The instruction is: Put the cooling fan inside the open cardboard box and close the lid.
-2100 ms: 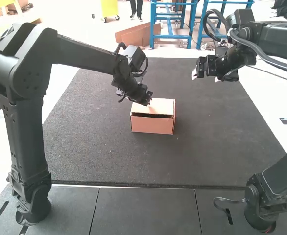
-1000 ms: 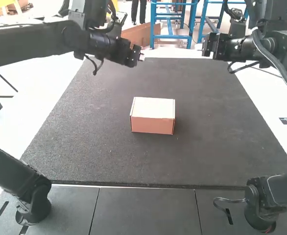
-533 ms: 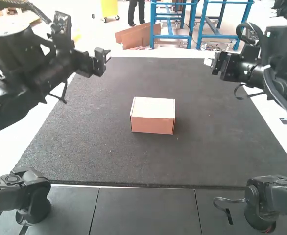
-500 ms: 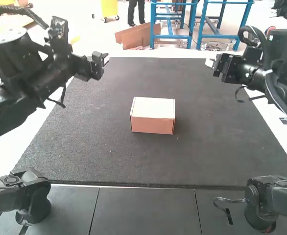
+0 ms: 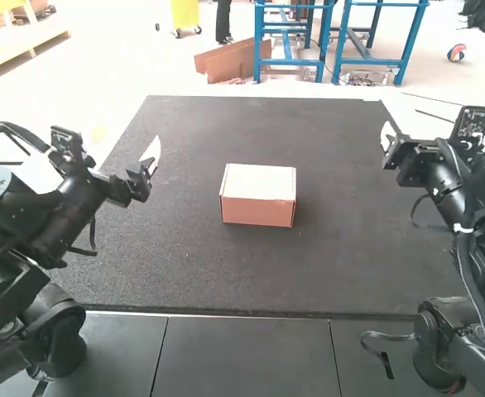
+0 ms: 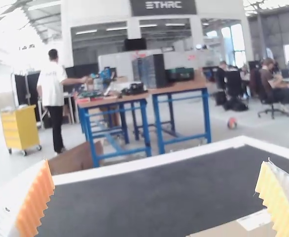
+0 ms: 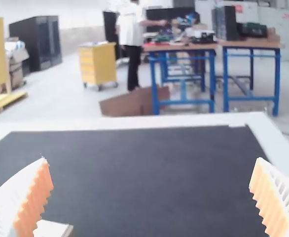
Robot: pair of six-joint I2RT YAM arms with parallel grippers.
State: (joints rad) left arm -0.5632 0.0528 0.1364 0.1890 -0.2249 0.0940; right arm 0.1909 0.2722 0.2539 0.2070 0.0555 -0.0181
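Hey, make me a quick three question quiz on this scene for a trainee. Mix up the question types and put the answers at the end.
1. True or false: the cardboard box has its lid shut.
2. Where does the box stand? A) near the middle of the black mat; B) at the mat's left edge; C) off the mat.
3. Fill the gap: the left gripper and the right gripper both hang clear of the box, one on each side, with fingers ____.
Key: 1 true; 2 A; 3 open.
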